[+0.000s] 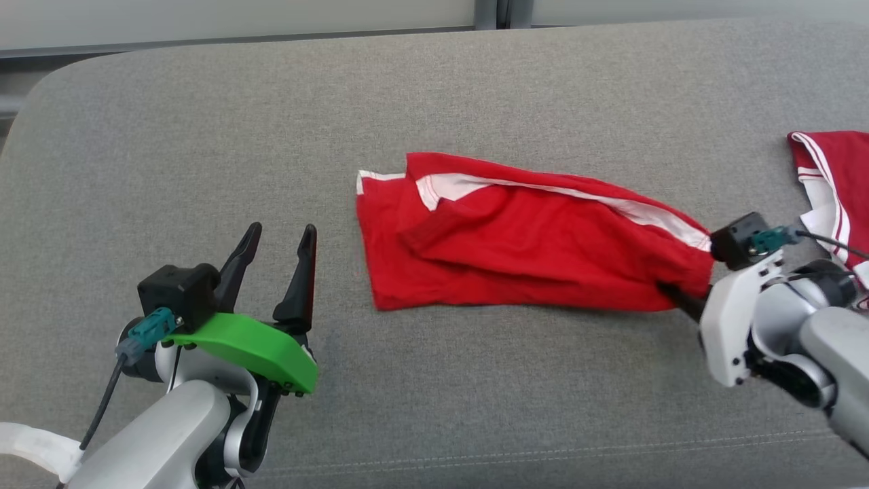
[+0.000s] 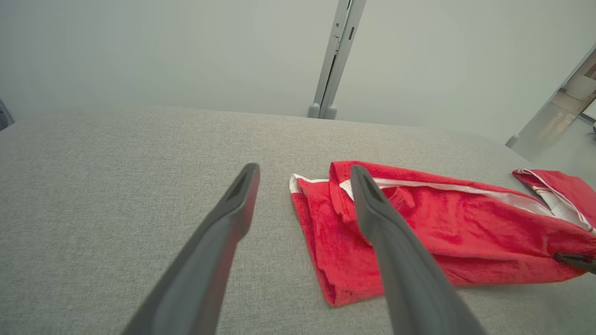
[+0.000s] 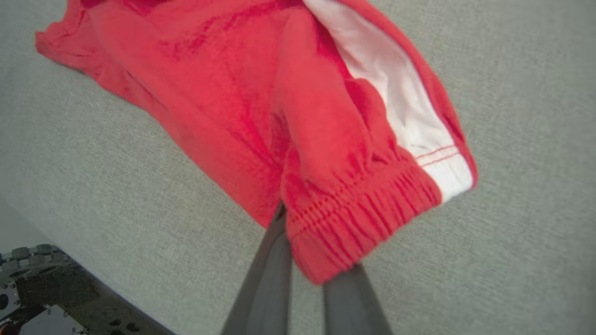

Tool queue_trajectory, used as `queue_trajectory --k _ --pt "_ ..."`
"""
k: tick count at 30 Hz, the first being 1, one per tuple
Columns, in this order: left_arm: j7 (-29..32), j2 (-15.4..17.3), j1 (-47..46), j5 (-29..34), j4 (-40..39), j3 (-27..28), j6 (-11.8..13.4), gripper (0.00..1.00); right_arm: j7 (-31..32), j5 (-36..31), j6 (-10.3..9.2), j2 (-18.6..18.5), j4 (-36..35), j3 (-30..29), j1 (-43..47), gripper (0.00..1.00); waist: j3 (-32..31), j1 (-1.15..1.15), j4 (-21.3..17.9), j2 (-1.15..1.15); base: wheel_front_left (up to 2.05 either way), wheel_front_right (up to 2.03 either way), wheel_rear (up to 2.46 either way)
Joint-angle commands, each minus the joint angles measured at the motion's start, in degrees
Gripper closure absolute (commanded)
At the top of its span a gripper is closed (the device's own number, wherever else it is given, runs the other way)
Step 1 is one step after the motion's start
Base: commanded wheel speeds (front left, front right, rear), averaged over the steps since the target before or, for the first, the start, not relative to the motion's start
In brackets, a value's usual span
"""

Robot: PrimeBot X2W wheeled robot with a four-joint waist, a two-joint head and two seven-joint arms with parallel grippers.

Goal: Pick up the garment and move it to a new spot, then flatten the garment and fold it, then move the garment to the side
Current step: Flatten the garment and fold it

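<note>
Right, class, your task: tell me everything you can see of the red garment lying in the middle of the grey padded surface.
The red garment looks like a pair of shorts in soft, slightly fuzzy knit, with a white stripe along one side and a gathered elastic waistband. It lies rumpled and loosely doubled over on the grey surface, stretched left to right in the head view. At its right end the right gripper is shut on the waistband.

Red white-striped garment (image 1: 516, 238), crumpled
</note>
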Motion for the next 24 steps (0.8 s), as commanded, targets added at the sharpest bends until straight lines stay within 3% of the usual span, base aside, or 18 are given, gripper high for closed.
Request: queue_trajectory --k 1,5,10,11,12,13,24 --pt "-0.4 0.2 0.7 0.0 -0.2 0.4 0.3 0.0 0.4 0.3 -0.05 -1.3 -0.4 -0.4 -0.5 1.0 0.3 0.0 -0.1 0.0 0.0 0.0 0.0" --pt "-0.4 -0.3 0.5 0.1 -0.8 0.5 0.0 0.0 2.0 1.8 -0.04 -6.8 -1.9 -0.2 -1.9 1.0 1.0 0.0 0.1 0.0 0.0 0.0 0.0" --pt "-0.1 -2.4 -0.6 -0.1 -0.3 -0.3 -0.7 0.0 0.9 2.5 -0.04 -6.5 0.5 0.6 -3.1 0.99 1.8 0.0 0.4 0.0 0.0 0.0 0.0" --pt "-0.1 -3.0 -1.0 -0.3 0.0 -0.4 -0.9 0.0 0.9 2.4 -0.04 -6.1 1.3 0.8 -2.9 0.71 1.9 0.0 0.4 0.0 0.0 0.0 0.0" --pt "-0.1 -3.6 -1.3 -0.4 0.3 -0.6 -1.0 0.0 0.5 2.1 -0.04 -5.8 1.9 1.0 -2.8 0.55 2.0 0.0 0.4 0.0 0.0 0.0 0.0" --pt "0.1 -4.1 -1.6 -0.1 0.7 -1.0 -1.1 0.0 0.2 1.7 -0.04 -5.5 2.2 1.2 -2.7 0.0 2.1 0.0 0.3 0.0 0.0 0.0 0.0" --pt "4.4 -10.1 -5.9 0.9 7.4 -6.1 -4.5 0.0 -4.9 2.3 -0.04 -6.7 2.7 -1.9 -0.6 0.0 1.7 0.0 -4.2 0.0 0.0 0.0 0.0"
